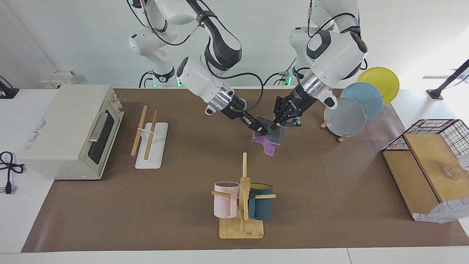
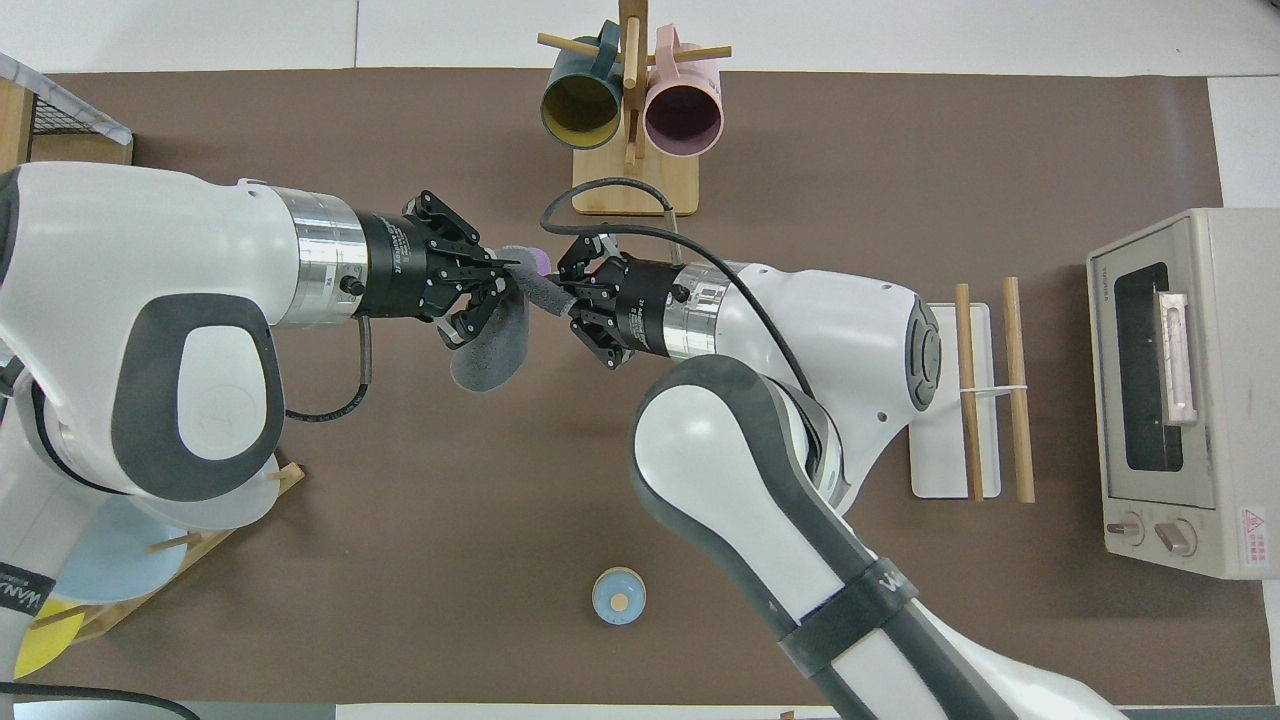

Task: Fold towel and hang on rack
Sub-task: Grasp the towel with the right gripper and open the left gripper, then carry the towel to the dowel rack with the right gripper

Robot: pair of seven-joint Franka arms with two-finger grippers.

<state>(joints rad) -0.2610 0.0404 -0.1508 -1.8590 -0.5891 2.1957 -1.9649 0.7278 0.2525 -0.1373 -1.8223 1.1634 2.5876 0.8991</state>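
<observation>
The towel (image 1: pixel 274 138) hangs crumpled between my two grippers over the middle of the table, dark grey face mostly outward, purple showing at its lower edge. In the overhead view the towel (image 2: pixel 492 345) shows as a grey bunch. My left gripper (image 1: pixel 279 123) (image 2: pixel 507 272) is shut on its upper edge. My right gripper (image 1: pixel 262 129) (image 2: pixel 556 292) is shut on the same bunch right beside it. The rack (image 1: pixel 149 129) (image 2: pixel 968 390), two wooden rods on a white base, stands bare toward the right arm's end, beside the toaster oven.
A toaster oven (image 1: pixel 69 132) (image 2: pixel 1180 390) stands at the right arm's end. A mug tree (image 1: pixel 242 200) (image 2: pixel 630 130) with two mugs stands farther from the robots than the towel. A plate stand (image 1: pixel 351 106) and a wire basket with boards (image 1: pixel 428 157) are toward the left arm's end. A small blue knob (image 2: pixel 619 595) lies near the robots.
</observation>
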